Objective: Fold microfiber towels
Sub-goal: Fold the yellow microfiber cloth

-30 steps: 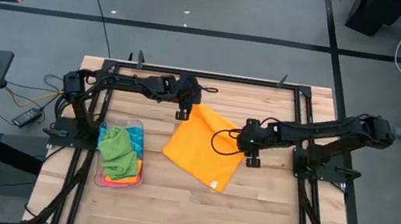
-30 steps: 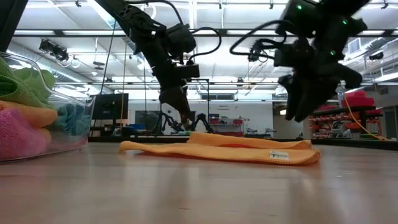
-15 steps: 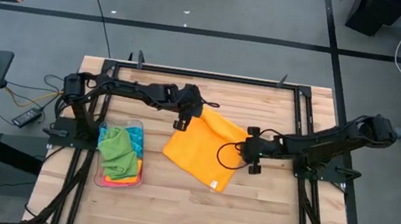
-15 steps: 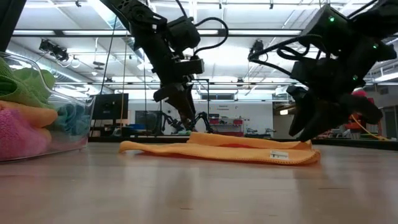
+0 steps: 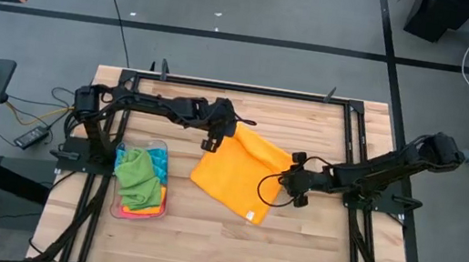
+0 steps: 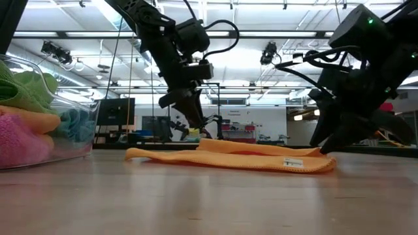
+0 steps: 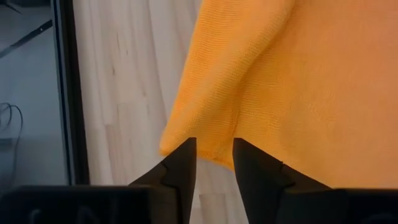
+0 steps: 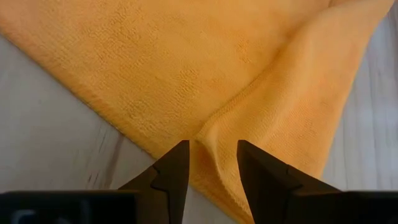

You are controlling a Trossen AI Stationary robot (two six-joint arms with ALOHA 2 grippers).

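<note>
An orange microfiber towel (image 5: 238, 173) lies spread on the wooden table, turned like a diamond, with a crease along its far right side. My left gripper (image 5: 211, 144) is at its far left corner. In the left wrist view its fingers stand narrowly open astride the towel's edge (image 7: 186, 134) beside that corner. My right gripper (image 5: 284, 191) is down at the towel's right corner, open, with cloth between its fingertips. More towels, green (image 5: 136, 177) on top, are piled in a clear tray (image 5: 161, 148) at the left. My left gripper slants down over the towel's far left corner; whether its fingertips touch the cloth I cannot tell. My right gripper slants down from the table's right onto the towel near its right corner. A ridge of cloth (image 8: 200, 132) runs into the gap between its fingertips. The towel stays on the table.
The tray (image 6: 72, 140) holds pink, blue and green cloths at the table's left. Black frame rails run along the far edge and both sides. Bare wood lies near the front edge. A white label (image 5: 250, 214) marks the towel's near corner.
My right gripper has come down from above the towel to its right corner, shifting a little toward the near edge and tipping. My left gripper has shifted slightly along the towel's far left corner and rolled a little. The towel has stayed on the table.
</note>
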